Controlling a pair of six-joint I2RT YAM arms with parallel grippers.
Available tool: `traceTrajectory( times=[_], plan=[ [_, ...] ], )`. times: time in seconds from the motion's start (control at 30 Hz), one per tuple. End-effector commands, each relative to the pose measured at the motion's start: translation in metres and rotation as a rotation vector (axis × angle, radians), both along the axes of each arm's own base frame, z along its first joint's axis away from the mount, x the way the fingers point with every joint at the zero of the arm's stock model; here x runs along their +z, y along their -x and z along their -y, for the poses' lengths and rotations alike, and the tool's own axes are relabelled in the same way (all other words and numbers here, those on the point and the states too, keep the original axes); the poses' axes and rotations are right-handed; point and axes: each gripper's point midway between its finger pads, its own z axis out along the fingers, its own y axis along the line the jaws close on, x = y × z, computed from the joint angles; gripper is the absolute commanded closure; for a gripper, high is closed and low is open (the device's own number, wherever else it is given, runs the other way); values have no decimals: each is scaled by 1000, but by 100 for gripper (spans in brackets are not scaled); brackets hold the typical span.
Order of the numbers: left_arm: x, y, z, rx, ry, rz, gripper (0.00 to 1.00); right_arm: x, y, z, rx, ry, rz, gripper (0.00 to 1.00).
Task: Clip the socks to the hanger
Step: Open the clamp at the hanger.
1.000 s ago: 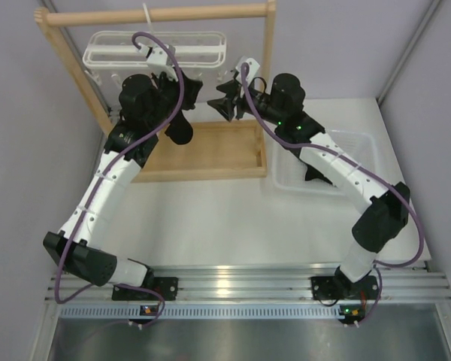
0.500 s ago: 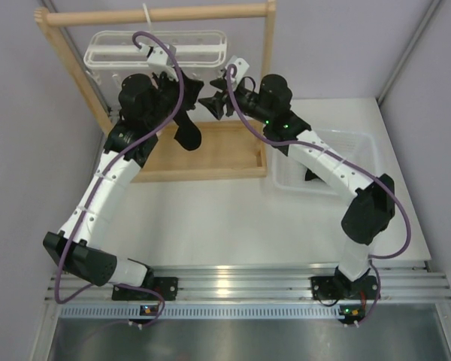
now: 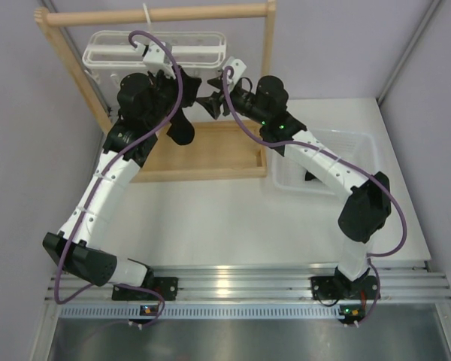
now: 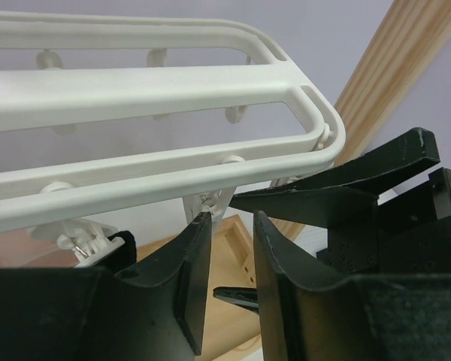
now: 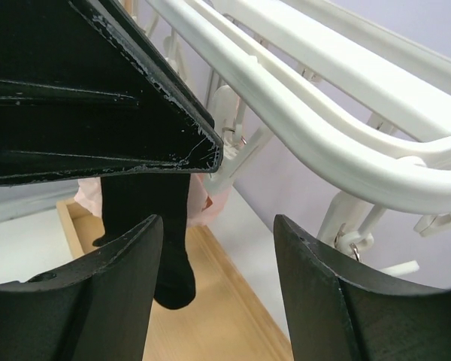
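The wooden rack stands at the far left corner of the surface. The white hanger hangs from its rod, so the clips dangle free within my reach.

My left jaws are up under the hanger's right end, apart by a narrow gap with nothing between them. Past the gap I see one clip.

A black sock hangs straight down just beside them, with its toe over the rack's wooden base and a pink cloth behind it. Its top is hidden behind my left finger, so I cannot tell whether a clip bites it. I judge that one does, since the sock hangs limp with neither pair of jaws on it.

My right jaws face the left ones from the right, wide apart and empty, with their tips close under the hanger's rail. I think they are placed there to press a clip open or steady the frame.

A clear tub sits at the right edge. Something dark lies in it, half hidden by my right arm, likely the next sock.
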Motion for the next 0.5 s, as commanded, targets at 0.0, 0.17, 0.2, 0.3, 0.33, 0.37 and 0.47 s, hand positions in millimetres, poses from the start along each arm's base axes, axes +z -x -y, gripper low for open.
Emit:
traceTrajectory(
  times=[0.0, 0.17, 0.2, 0.3, 0.33, 0.37, 0.47],
  plan=[
    [33, 5, -15, 67, 18, 80, 67, 44, 9, -3, 17, -82, 91, 39],
    [32, 3, -16, 78, 15, 80, 68, 45, 10, -4, 23, -89, 90, 39],
    [32, 0, -22, 117, 19, 79, 69, 47, 11, -4, 26, -90, 93, 40],
    [34, -1, -25, 131, 15, 87, 70, 48, 12, -4, 29, -92, 95, 40],
    [35, -1, -26, 137, 13, 91, 70, 46, 10, -4, 27, -90, 93, 39],
    [35, -2, -27, 145, 14, 92, 71, 46, 11, -5, 30, -89, 93, 40],
    [36, -3, -28, 152, 23, 102, 72, 46, 12, -6, 37, -88, 91, 40]
  ],
)
